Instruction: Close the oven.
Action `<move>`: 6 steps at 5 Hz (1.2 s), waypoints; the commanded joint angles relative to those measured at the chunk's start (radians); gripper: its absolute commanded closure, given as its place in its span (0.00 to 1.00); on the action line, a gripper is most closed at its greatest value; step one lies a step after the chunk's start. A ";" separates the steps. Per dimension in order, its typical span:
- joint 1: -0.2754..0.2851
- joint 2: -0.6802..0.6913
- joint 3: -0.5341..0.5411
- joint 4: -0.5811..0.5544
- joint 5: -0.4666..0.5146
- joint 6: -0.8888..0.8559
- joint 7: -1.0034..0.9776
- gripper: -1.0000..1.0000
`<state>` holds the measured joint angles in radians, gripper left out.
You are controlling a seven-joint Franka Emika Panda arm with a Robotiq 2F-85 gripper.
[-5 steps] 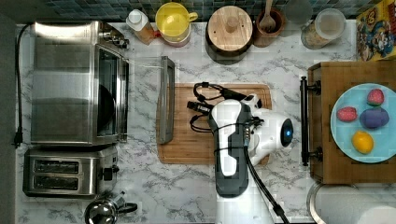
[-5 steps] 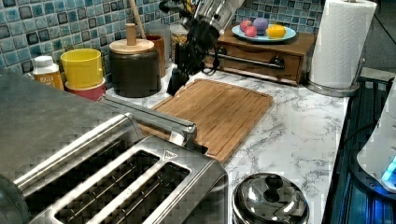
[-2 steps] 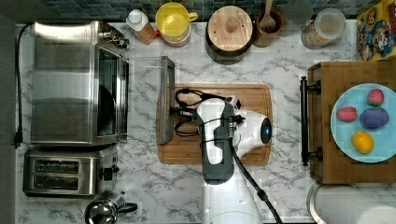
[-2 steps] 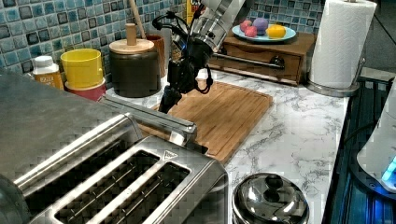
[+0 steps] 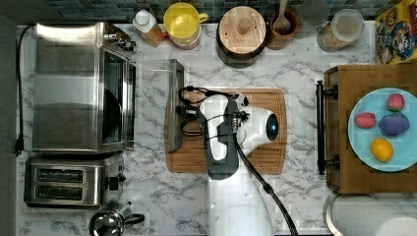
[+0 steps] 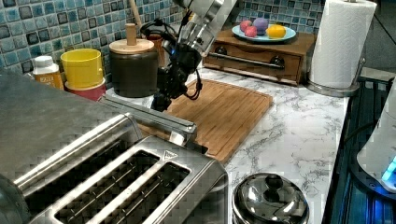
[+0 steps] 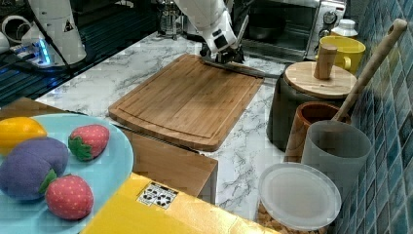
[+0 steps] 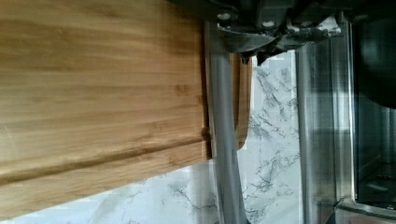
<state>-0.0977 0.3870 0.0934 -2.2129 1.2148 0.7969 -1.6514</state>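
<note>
since a second ago i moved my gripper [image 5: 183,117] from over the cutting board [image 5: 265,147] to the bar handle [image 5: 174,112] of the oven [image 5: 74,88], its door lying open at the top view's left, but i cannot tell if my fingers grasp it.

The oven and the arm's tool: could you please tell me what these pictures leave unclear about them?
- Whether the tool touches the oven door handle: in the top view the fingers overlap it, but a gap between them could be hidden.
- The tool's finger state: cut off by the wrist view's edge.
- The oven's door hinge: in the left view the toaster blocks it.
</note>
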 commanded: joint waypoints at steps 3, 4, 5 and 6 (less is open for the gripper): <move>0.052 -0.105 0.057 0.103 -0.014 -0.131 0.122 1.00; 0.090 -0.162 0.083 0.084 -0.001 -0.120 0.099 1.00; 0.137 -0.195 0.108 0.099 -0.048 -0.116 0.131 1.00; 0.190 -0.231 0.145 0.100 -0.115 -0.028 0.200 1.00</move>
<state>-0.0652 0.2927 0.1175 -2.2227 1.1475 0.7646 -1.5498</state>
